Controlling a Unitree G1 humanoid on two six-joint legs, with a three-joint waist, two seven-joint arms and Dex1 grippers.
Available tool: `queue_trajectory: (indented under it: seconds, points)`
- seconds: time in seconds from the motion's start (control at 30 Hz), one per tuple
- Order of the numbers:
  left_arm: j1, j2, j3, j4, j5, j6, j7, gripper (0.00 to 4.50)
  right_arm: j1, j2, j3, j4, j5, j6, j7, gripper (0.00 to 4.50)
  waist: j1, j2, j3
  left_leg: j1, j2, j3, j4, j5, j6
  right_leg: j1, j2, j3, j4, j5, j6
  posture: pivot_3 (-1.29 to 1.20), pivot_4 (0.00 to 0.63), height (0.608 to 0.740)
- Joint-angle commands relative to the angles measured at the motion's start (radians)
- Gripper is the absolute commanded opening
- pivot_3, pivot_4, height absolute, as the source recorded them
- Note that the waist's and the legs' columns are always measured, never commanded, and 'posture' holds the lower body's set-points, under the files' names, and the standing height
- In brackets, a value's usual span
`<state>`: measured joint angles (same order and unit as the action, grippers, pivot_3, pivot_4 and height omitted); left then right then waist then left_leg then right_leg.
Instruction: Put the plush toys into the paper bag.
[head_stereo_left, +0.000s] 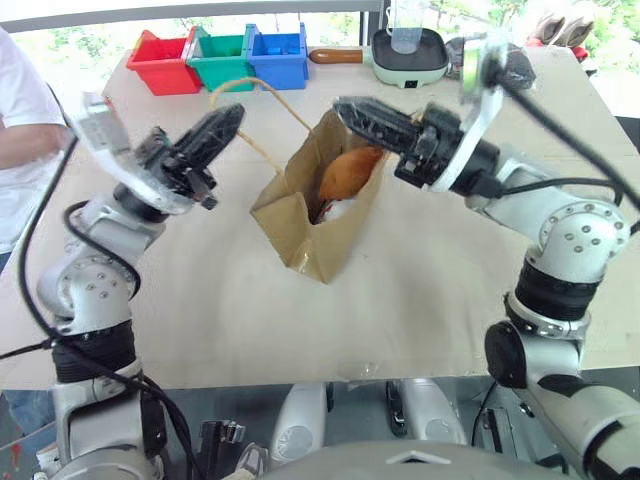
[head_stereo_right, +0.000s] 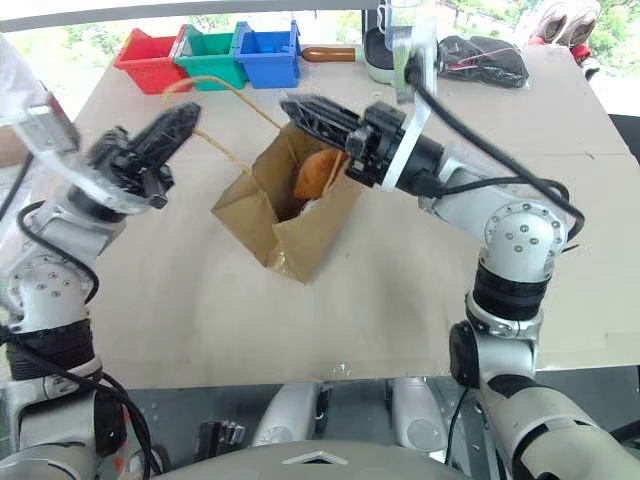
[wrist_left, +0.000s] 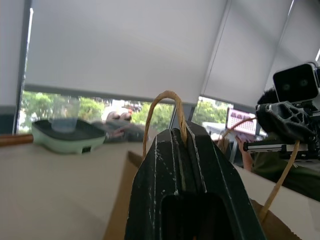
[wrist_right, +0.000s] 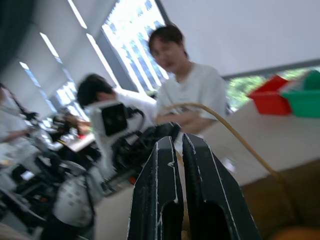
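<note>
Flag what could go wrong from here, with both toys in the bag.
The left gripper is shut on one handle; the right gripper looks shut on the other. Uneven lifting could tilt the paper bag and spill the orange-brown toy at its open mouth, or tear a cord loose.

The paper bag (head_stereo_left: 300, 215) hides most of the white toy (head_stereo_left: 338, 209).

Paper bag (head_stereo_left: 305, 225) sits between left gripper (head_stereo_left: 228, 122) and right gripper (head_stereo_left: 350, 108); drumstick toy (head_stereo_left: 348, 172) inside it.
</note>
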<state>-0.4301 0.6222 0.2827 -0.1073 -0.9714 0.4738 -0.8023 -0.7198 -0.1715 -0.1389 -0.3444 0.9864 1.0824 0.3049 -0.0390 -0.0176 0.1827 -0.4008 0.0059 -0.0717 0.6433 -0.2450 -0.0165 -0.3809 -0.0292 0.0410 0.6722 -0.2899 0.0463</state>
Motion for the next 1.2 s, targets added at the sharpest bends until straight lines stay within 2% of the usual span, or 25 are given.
queue_trajectory:
  seconds: [0.03, 0.1, 0.17, 0.3, 0.47, 0.53, 0.63, 0.7, 0.77, 0.83, 0.9, 0.93, 0.97, 1.03, 1.07, 1.2]
  points:
    - [-0.024, -0.003, -0.069, 0.027, 0.091, -0.017, -0.053, 0.00, 0.029, -0.054, 0.080, -0.023, -0.113, -0.092, 0.043, 0.43, -0.003, 0.000, 0.000, 0.000, 0.000, 0.000, 0.000, 0.000, 0.000, 0.000, 0.000, 0.000, 0.000, 0.000, 0.000, 0.00, 0.150, 0.740]
    - [-0.013, 0.017, -0.078, 0.043, 0.096, 0.000, -0.119, 0.00, 0.045, -0.086, 0.109, -0.039, -0.151, -0.118, 0.067, 0.85, -0.007, 0.000, 0.000, 0.000, 0.001, 0.001, -0.001, 0.000, 0.000, -0.002, 0.001, 0.001, 0.001, 0.000, 0.000, 0.00, 0.150, 0.740]
    - [0.001, 0.042, -0.052, 0.054, 0.076, 0.025, -0.163, 0.00, 0.049, -0.102, 0.089, -0.067, -0.121, -0.113, 0.074, 1.70, -0.008, 0.000, 0.000, 0.000, 0.001, 0.002, -0.002, 0.000, 0.000, -0.003, 0.001, 0.001, 0.001, 0.000, 0.000, 0.00, 0.150, 0.740]
    - [0.034, 0.101, 0.035, 0.056, 0.037, 0.072, -0.191, 1.36, 0.093, -0.232, 0.027, -0.185, -0.008, -0.055, 0.148, 3.59, -0.005, 0.000, 0.000, -0.001, 0.004, 0.002, -0.005, 0.000, 0.000, -0.007, 0.002, 0.002, 0.002, 0.000, 0.000, 0.00, 0.150, 0.740]
    - [0.119, 0.114, 0.114, -0.022, -0.007, 0.132, -0.160, 3.68, 0.140, -0.379, -0.067, -0.246, 0.159, 0.001, 0.169, 3.61, -0.002, 0.000, 0.000, -0.003, 0.004, 0.004, -0.006, 0.000, 0.000, -0.006, -0.003, 0.002, -0.002, 0.000, 0.000, 0.00, 0.150, 0.740]
    - [0.185, 0.120, 0.138, -0.078, -0.033, 0.158, -0.173, 4.46, 0.168, -0.456, -0.100, -0.270, 0.214, 0.023, 0.186, 3.61, -0.001, 0.000, 0.000, -0.003, 0.004, 0.004, -0.006, 0.000, 0.000, -0.006, -0.004, 0.002, -0.002, 0.000, 0.000, 0.00, 0.150, 0.740]
    - [0.276, 0.119, 0.141, -0.175, -0.044, 0.176, -0.178, 4.46, 0.228, -0.593, -0.115, -0.297, 0.224, 0.044, 0.239, 3.61, 0.001, 0.000, 0.000, -0.003, 0.004, 0.005, -0.006, 0.000, 0.000, -0.005, -0.005, 0.002, -0.003, 0.000, 0.000, 0.00, 0.150, 0.740]
    - [0.340, 0.109, 0.130, -0.243, -0.039, 0.180, -0.168, 4.46, 0.295, -0.682, -0.037, -0.333, 0.103, 0.002, 0.293, 3.61, 0.004, 0.000, 0.000, -0.002, 0.004, 0.004, -0.006, 0.000, 0.000, -0.005, -0.004, 0.001, -0.004, 0.000, 0.000, 0.00, 0.150, 0.740]
    - [0.382, 0.104, 0.125, -0.269, -0.018, 0.167, -0.169, 4.46, 0.323, -0.694, 0.082, -0.334, -0.049, -0.095, 0.311, 3.61, 0.003, -0.001, 0.000, -0.001, 0.004, 0.005, -0.006, 0.000, 0.000, -0.005, -0.004, 0.001, -0.004, 0.000, 0.000, 0.00, 0.150, 0.740]
    - [0.405, 0.104, 0.112, -0.280, 0.010, 0.150, -0.168, 4.50, 0.293, -0.618, 0.247, -0.269, -0.223, -0.206, 0.282, 2.99, -0.003, -0.001, 0.000, 0.001, 0.005, 0.007, -0.006, 0.000, 0.000, -0.003, -0.003, 0.003, -0.004, 0.000, 0.000, 0.00, 0.150, 0.740]
    - [0.408, 0.097, 0.099, -0.290, 0.017, 0.149, -0.157, 4.50, 0.270, -0.560, 0.349, -0.215, -0.337, -0.289, 0.290, 2.33, -0.005, -0.001, 0.000, 0.002, 0.005, 0.008, -0.006, 0.000, 0.000, -0.003, -0.002, 0.004, -0.004, 0.000, 0.000, 0.00, 0.150, 0.740]
    - [0.411, 0.096, 0.075, -0.306, 0.047, 0.137, -0.149, 4.50, 0.248, -0.506, 0.400, -0.172, -0.378, -0.333, 0.303, 1.77, -0.003, -0.001, 0.000, 0.002, 0.005, 0.008, -0.006, 0.000, 0.000, -0.004, 0.000, 0.004, -0.004, 0.000, 0.000, 0.00, 0.150, 0.740]
    - [0.416, 0.088, 0.052, -0.328, 0.074, 0.128, -0.131, 4.50, 0.218, -0.446, 0.455, -0.120, -0.429, -0.382, 0.310, 1.44, -0.002, -0.001, 0.000, 0.002, 0.005, 0.008, -0.005, 0.000, 0.000, -0.004, 0.001, 0.004, -0.004, 0.000, 0.000, 0.00, 0.150, 0.740]
    - [0.429, 0.081, 0.011, -0.357, 0.140, 0.093, -0.113, 4.50, 0.175, -0.355, 0.521, -0.041, -0.494, -0.452, 0.332, 0.32, -0.003, -0.001, 0.000, 0.002, 0.005, 0.008, -0.005, 0.000, 0.000, -0.003, 0.001, 0.005, -0.004, 0.000, 0.000, 0.00, 0.150, 0.740]
    - [0.435, 0.075, -0.005, -0.370, 0.168, 0.079, -0.099, 4.50, 0.166, -0.321, 0.530, -0.018, -0.503, -0.472, 0.348, 0.06, -0.002, -0.001, 0.000, 0.002, 0.005, 0.008, -0.005, 0.000, 0.000, -0.004, 0.001, 0.005, -0.004, 0.000, 0.000, 0.00, 0.150, 0.740]
    - [0.451, 0.027, -0.054, -0.427, 0.259, 0.028, -0.010, 4.50, 0.154, -0.249, 0.570, 0.062, -0.564, -0.536, 0.399, 0.06, 0.012, -0.002, -0.001, 0.000, 0.005, 0.006, -0.005, 0.000, 0.000, -0.004, -0.004, 0.003, -0.004, 0.000, 0.000, 0.00, 0.150, 0.740]
